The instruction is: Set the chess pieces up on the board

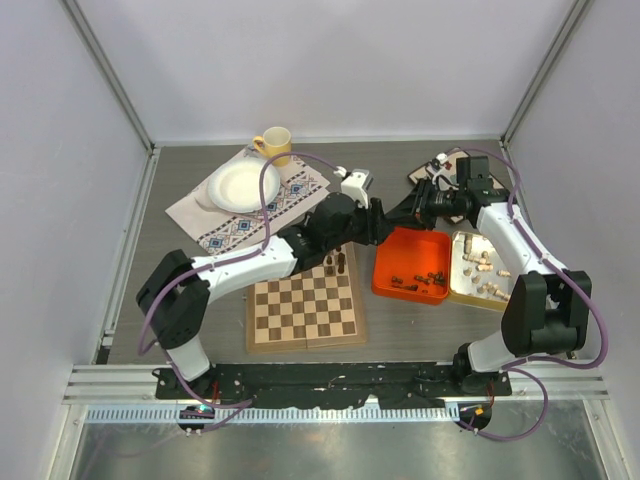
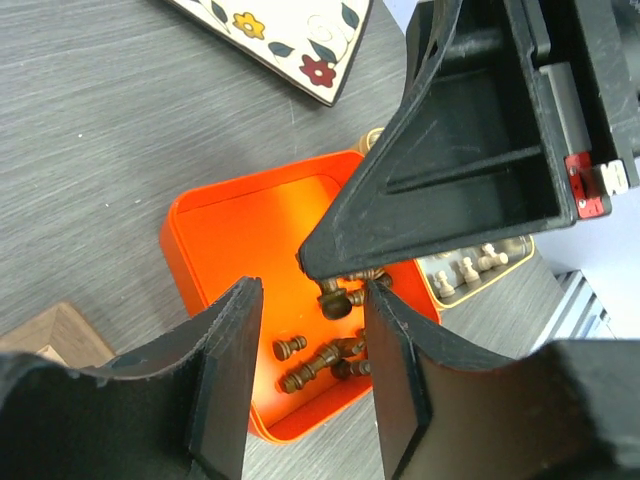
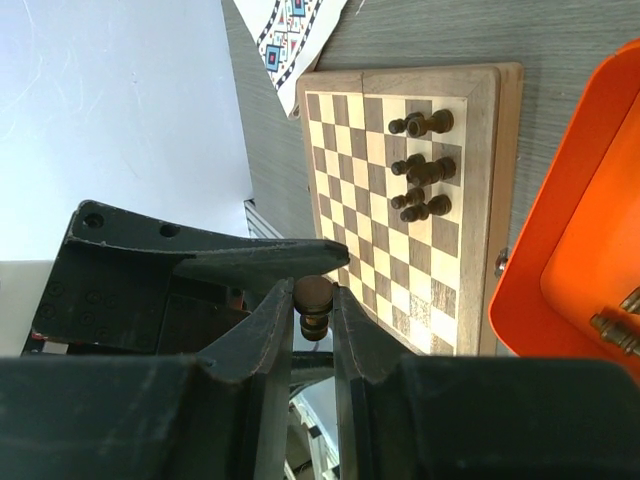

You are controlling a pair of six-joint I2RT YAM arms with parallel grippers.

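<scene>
My right gripper (image 3: 313, 300) is shut on a dark chess piece (image 3: 313, 305) and holds it in the air over the far-left corner of the orange tray (image 1: 400, 255). My left gripper (image 2: 310, 350) is open and faces it, jaws on either side just below the held piece (image 2: 333, 300). In the top view both grippers meet, the left (image 1: 385, 215) and the right (image 1: 405, 210). Several dark pieces (image 2: 320, 360) lie in the orange tray (image 2: 220, 230). Several dark pieces (image 3: 425, 160) stand on the chessboard (image 3: 380, 220), at its far right (image 1: 338, 264).
A yellow tray (image 1: 456, 280) with pale pieces (image 1: 485, 270) sits right of the orange tray. A floral square plate (image 2: 280, 35) lies behind the grippers. A patterned cloth (image 1: 300, 185) with a white plate (image 1: 238, 186) and a yellow mug (image 1: 274, 143) is at back left.
</scene>
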